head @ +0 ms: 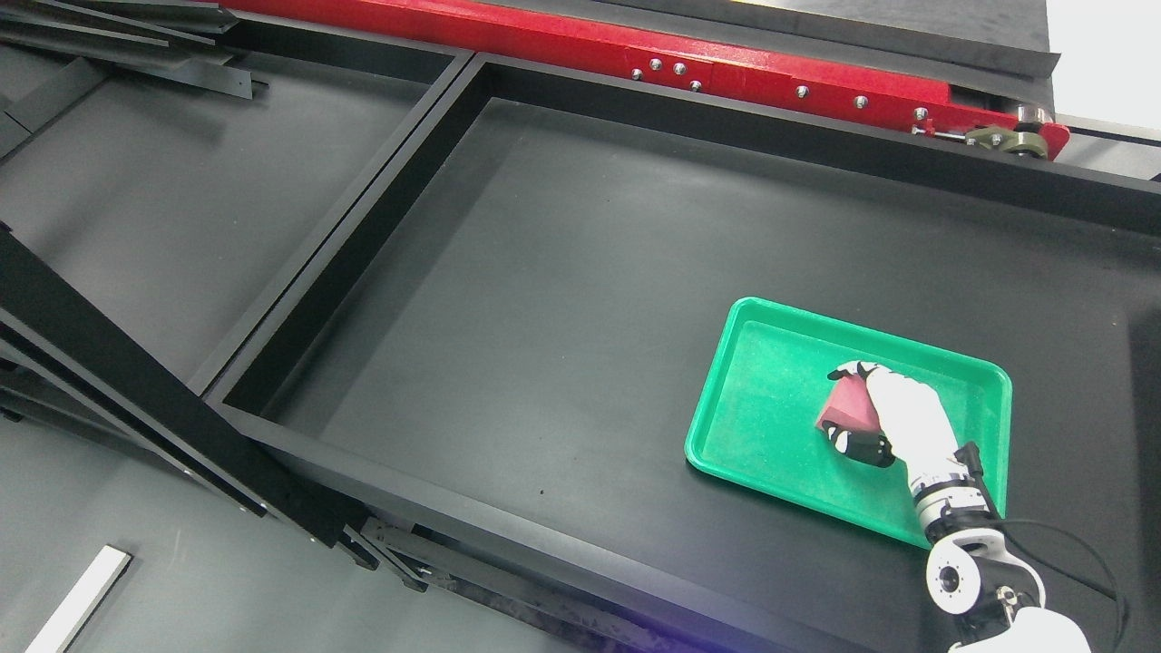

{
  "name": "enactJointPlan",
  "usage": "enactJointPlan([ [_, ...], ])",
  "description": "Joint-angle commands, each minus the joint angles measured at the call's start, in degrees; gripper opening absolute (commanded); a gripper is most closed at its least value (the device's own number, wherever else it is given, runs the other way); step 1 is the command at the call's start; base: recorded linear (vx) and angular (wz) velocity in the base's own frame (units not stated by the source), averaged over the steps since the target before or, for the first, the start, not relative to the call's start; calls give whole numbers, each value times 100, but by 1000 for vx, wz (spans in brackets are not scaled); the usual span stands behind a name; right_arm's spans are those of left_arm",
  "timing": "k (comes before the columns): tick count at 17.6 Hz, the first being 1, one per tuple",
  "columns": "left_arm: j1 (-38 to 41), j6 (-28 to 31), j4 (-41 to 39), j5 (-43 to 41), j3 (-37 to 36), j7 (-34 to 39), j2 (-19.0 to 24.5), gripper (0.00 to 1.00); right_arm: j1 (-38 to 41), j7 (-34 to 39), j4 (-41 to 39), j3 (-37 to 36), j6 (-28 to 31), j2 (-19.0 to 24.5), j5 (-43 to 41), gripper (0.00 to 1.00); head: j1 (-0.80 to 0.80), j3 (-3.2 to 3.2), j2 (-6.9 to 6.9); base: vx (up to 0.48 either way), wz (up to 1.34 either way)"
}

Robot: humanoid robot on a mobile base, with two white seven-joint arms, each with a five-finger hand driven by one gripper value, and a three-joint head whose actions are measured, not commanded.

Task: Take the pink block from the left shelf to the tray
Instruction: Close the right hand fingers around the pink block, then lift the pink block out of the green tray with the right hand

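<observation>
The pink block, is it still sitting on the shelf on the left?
No, the pink block is over the green tray, held in the right hand.

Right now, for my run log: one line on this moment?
right robot hand: shut on pink block | block: over green tray | left arm: out of view | release: not yet

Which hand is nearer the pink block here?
Right. The right hand is closed around the pink block over the green tray; the left hand is out of view.
</observation>
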Motion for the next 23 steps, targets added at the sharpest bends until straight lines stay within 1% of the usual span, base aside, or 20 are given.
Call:
enactJointPlan([
  [1, -132, -3, -100, -9, 0, -3, 100, 100, 197, -2272, -155, -30, -598, -64, -21, 1, 0, 0, 0, 0, 0],
  [2, -132, -3, -100, -9, 0, -3, 100, 100, 233, -2662, -235, -99, -661, -65, -29, 1, 0, 0, 0, 0, 0],
  [4, -132, -3, -100, -9, 0, -3, 100, 100, 259, -3025, -393, -275, -679, -47, -134, 1, 0, 0, 0, 0, 0],
  [6, -132, -3, -100, -9, 0, -3, 100, 100, 356, -3053, -717, -600, -767, -12, -424, 1, 0, 0, 0, 0, 0],
  [7, -132, -3, -100, -9, 0, -3, 100, 100, 434, -3044, -893, -714, -933, -3, -616, 1, 0, 0, 0, 0, 0],
  [9, -132, -3, -100, -9, 0, -3, 100, 100, 645, -3044, -1367, -812, -1048, 6, -829, 1, 0, 0, 0, 0, 0],
  [13, -132, -3, -100, -9, 0, -3, 100, 100, 681, -3044, -1422, -988, -1066, 102, -908, 1, 0, 0, 0, 0, 0],
  [23, -132, -3, -100, -9, 0, -3, 100, 100, 681, -3000, -1413, -926, -1172, 120, -935, 1, 0, 0, 0, -1, 4],
])
